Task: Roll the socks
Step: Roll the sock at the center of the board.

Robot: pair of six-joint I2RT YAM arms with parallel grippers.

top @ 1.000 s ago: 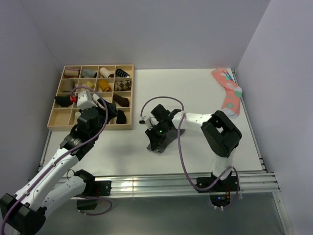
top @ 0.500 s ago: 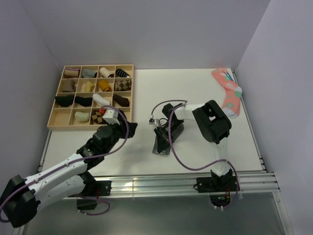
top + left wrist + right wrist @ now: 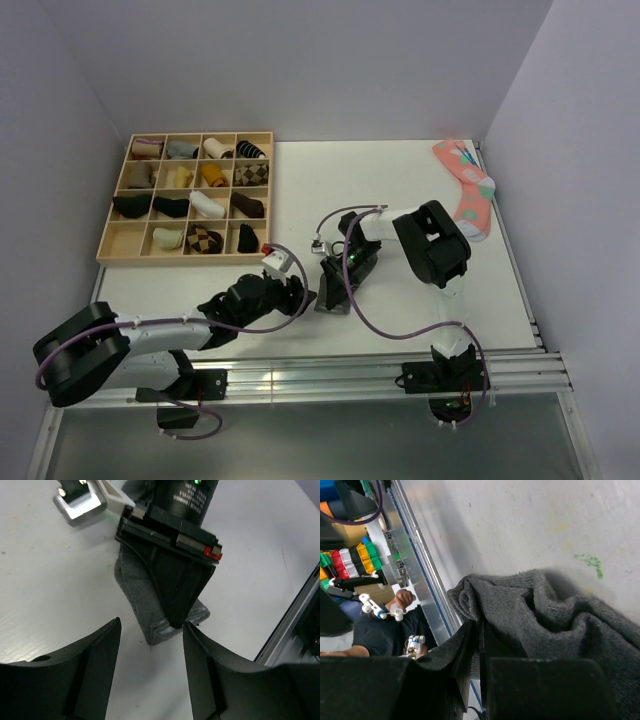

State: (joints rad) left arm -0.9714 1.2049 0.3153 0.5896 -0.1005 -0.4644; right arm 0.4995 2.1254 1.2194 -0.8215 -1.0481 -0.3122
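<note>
The dark charcoal-grey socks (image 3: 329,304) lie crumpled on the white table in front of the arms. They show in the left wrist view (image 3: 137,587) and fill the lower right of the right wrist view (image 3: 560,625). My right gripper (image 3: 338,288) points down onto them, its jaws pressed together on a fold of the knit (image 3: 480,639). My left gripper (image 3: 302,297) lies low just left of the socks, open and empty. Its fingers (image 3: 90,670) are partly open, facing the socks' near end, and the right gripper's body (image 3: 172,575) covers part of the socks.
A wooden compartment tray (image 3: 180,261) with several sock rolls stands at the back left. A salmon-pink dotted sock (image 3: 470,190) lies at the back right by the wall. An aluminium rail (image 3: 350,365) runs along the near table edge.
My left arm has swung from the tray down and right to beside the socks. My right gripper has turned and settled on the socks.
</note>
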